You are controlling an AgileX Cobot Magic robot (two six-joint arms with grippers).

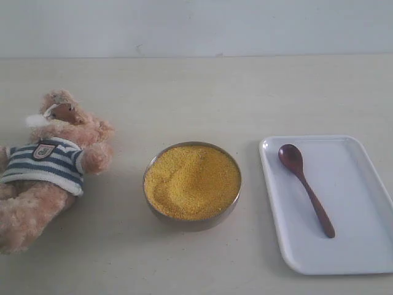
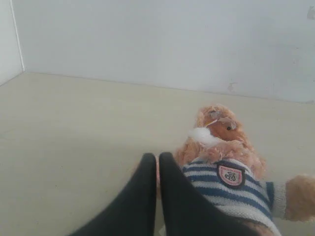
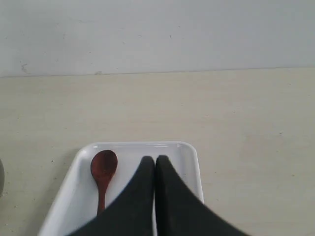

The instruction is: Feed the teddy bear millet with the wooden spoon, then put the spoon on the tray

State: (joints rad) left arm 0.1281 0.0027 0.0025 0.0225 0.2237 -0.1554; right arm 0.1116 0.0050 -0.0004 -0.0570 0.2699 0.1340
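Wooden spoon (image 1: 305,187) lies on the tray (image 1: 362,246) at right, bowl end far. The millet (image 1: 191,181) sits centre; the teddy bear (image 1: 46,166) lies left. The right gripper (image 3: 155,160) and the left gripper (image 2: 157,157) are each pressed together, holding nothing. I judge pick-up the step in hand: I must spread the right gripper, then lower it over the spoon's handle.

**Around the work: table, walls, bowl**

You have a pale beige table (image 1: 184,92) with a faint grain filling most of the exterior view. Behind it rises a plain whitish wall (image 1: 196,24), which meets the tabletop in a straight line. A small dark mark (image 1: 140,47) sits just above that line. Your left wrist view shows a side wall (image 2: 7,39) joining it at a corner. A round, shallow metal bowl (image 1: 193,225) stands on the table near the middle.
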